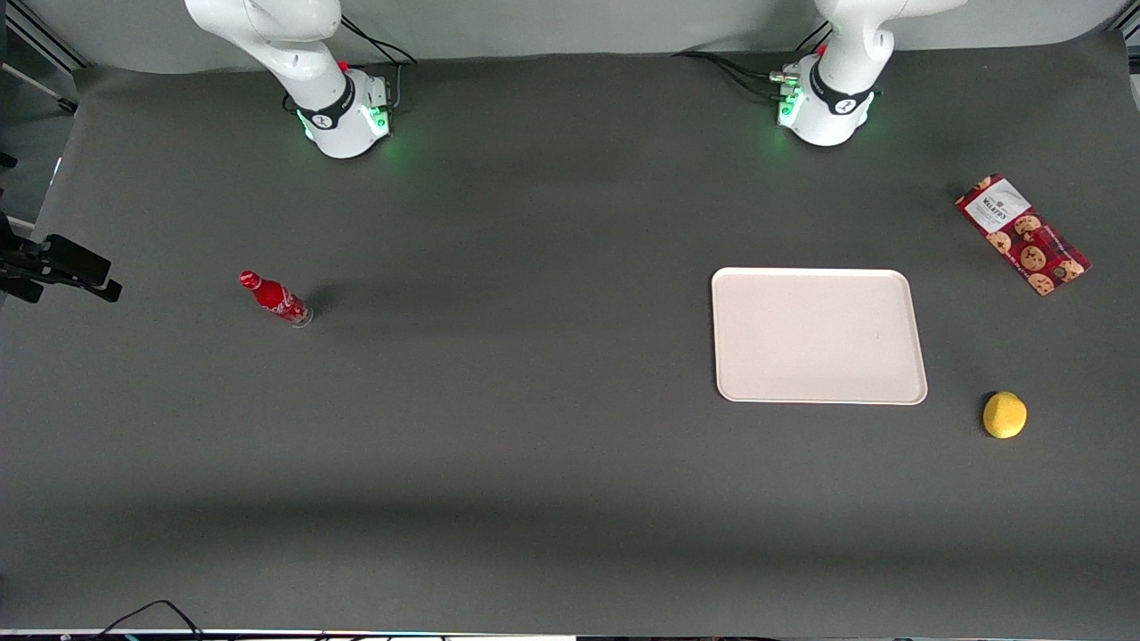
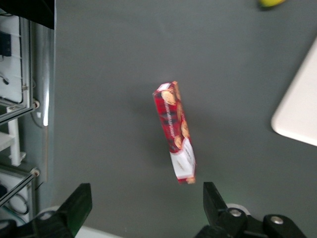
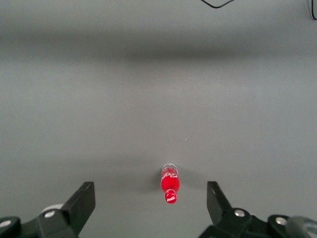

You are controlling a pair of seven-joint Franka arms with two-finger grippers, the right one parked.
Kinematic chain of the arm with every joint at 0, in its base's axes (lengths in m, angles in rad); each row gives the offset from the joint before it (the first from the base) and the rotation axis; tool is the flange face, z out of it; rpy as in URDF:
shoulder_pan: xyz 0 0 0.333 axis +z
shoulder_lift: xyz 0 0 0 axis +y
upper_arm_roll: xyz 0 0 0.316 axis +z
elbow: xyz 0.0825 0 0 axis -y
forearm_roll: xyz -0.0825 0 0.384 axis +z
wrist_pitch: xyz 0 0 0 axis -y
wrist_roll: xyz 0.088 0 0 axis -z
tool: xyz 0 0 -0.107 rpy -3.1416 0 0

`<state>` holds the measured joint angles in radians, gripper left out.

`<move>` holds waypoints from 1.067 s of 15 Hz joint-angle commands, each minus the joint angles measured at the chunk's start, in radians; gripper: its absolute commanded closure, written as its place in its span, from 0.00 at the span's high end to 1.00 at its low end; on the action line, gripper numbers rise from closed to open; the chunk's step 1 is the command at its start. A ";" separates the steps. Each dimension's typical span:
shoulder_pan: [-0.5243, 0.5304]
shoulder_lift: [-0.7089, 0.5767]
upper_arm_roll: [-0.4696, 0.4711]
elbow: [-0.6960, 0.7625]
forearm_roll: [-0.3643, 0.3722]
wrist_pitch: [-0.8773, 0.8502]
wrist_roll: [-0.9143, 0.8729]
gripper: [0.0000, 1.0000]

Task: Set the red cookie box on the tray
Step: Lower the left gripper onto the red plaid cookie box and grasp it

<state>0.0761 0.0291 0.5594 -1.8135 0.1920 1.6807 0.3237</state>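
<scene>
Red cookie box flat on desk near tray, toward working arm's end; gripper high above it, jaws wide, empty; likely light, stiff carton; grip across narrow width mid-length.

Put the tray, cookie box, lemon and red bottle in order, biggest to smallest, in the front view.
1. Flat pale cream rectangular tray
2. Long red plaid cookie box
3. Small red bottle, longer than the lemon
4. Round yellow lemon

The left arm's hand is open, high above the box.
</scene>
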 commanded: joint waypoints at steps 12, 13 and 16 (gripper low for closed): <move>-0.013 0.044 0.159 -0.717 -0.187 0.887 0.087 1.00; -0.013 0.066 0.159 -0.733 -0.187 0.925 0.093 1.00; -0.010 0.094 0.159 -0.751 -0.238 0.959 0.143 1.00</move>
<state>0.0760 0.0964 0.7070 -2.5425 0.0163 2.5932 0.4102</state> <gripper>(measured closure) 0.000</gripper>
